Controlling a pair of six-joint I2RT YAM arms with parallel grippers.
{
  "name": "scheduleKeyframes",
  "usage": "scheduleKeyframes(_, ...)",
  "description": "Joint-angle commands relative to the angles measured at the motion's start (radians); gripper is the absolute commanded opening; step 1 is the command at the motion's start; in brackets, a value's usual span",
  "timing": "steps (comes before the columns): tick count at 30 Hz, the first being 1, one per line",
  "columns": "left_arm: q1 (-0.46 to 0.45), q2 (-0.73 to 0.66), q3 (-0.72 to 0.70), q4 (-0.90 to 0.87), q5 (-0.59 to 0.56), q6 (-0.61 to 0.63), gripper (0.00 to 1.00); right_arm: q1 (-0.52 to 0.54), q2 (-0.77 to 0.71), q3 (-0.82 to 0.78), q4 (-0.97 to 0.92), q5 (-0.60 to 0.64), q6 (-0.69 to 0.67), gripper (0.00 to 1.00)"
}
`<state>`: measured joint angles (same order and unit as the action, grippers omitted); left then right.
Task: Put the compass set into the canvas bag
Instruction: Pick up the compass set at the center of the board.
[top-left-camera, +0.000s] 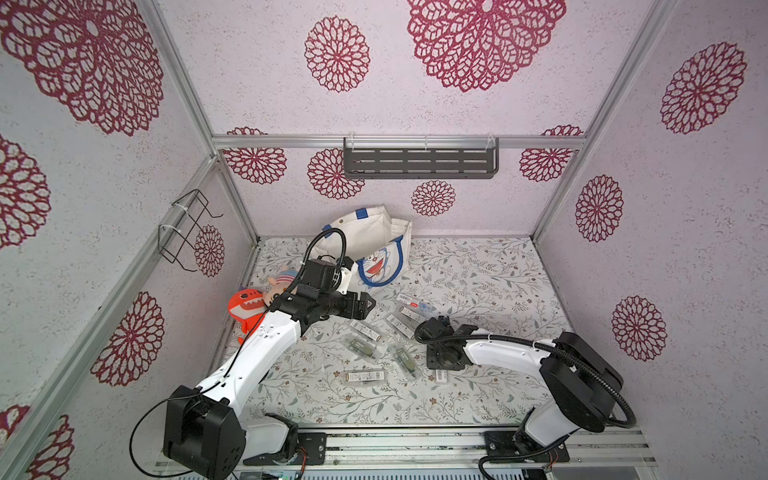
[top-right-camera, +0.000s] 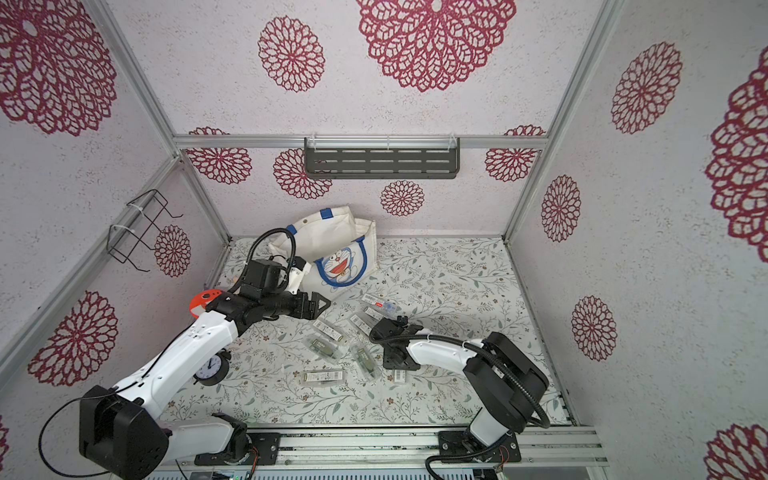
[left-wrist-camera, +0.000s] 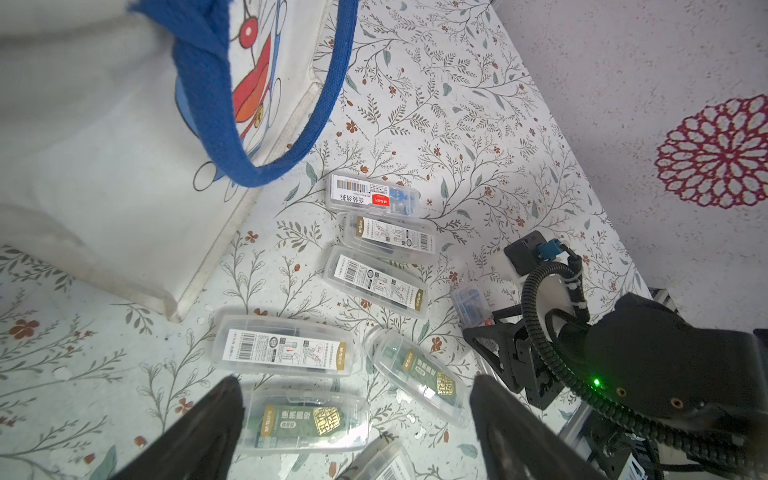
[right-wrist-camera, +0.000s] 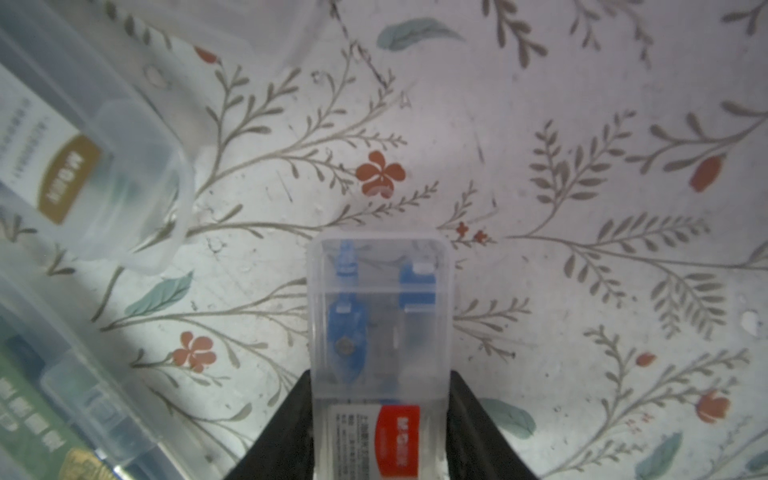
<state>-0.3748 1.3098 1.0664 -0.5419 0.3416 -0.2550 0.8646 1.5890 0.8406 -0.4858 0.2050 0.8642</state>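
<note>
The canvas bag (top-left-camera: 374, 232) (top-right-camera: 332, 241) (left-wrist-camera: 104, 166), cream with blue handles and a blue cartoon cat, lies slumped at the back of the table. Several compass sets in clear plastic cases (top-left-camera: 365, 330) (left-wrist-camera: 286, 345) are scattered on the floral table between the arms. My right gripper (right-wrist-camera: 380, 382) is shut on one compass set (right-wrist-camera: 380, 316) (left-wrist-camera: 471, 305), a clear case with blue parts and a red label, low over the table. My left gripper (left-wrist-camera: 357, 386) (top-left-camera: 368, 305) hovers open just in front of the bag, above the cases, with nothing between its fingers.
Plush toys (top-left-camera: 247, 309) lie at the table's left edge under my left arm, and a small alarm clock (top-right-camera: 212, 368) stands near them. A grey slotted shelf (top-left-camera: 419, 160) hangs on the back wall. A black wire rack (top-left-camera: 187, 228) hangs on the left wall.
</note>
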Motion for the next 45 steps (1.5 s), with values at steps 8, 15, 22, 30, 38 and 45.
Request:
scheduleKeyframes(8,-0.009,0.011,0.019,0.010,0.007,-0.010,0.89,-0.060,-0.100,0.017,0.018,0.058,-0.134,0.39)
scheduleKeyframes(15,-0.018,0.044,0.042,0.084,0.058,-0.073,0.88,-0.143,-0.199,0.035,0.162,0.029,-0.331,0.35)
scheduleKeyframes(22,-0.073,0.137,0.131,0.170,0.084,-0.115,0.88,-0.190,-0.256,0.093,0.399,-0.064,-0.585,0.28)
scheduleKeyframes(30,-0.115,0.232,0.218,0.240,0.099,-0.150,0.88,-0.199,-0.243,0.121,0.591,-0.140,-0.716,0.26)
scheduleKeyframes(38,-0.128,0.304,0.266,0.330,0.150,-0.204,0.84,-0.201,-0.229,0.112,0.671,-0.195,-0.741,0.24)
scheduleKeyframes(45,-0.141,0.371,0.328,0.338,0.181,-0.212,0.76,-0.202,-0.212,0.117,0.692,-0.210,-0.748,0.23)
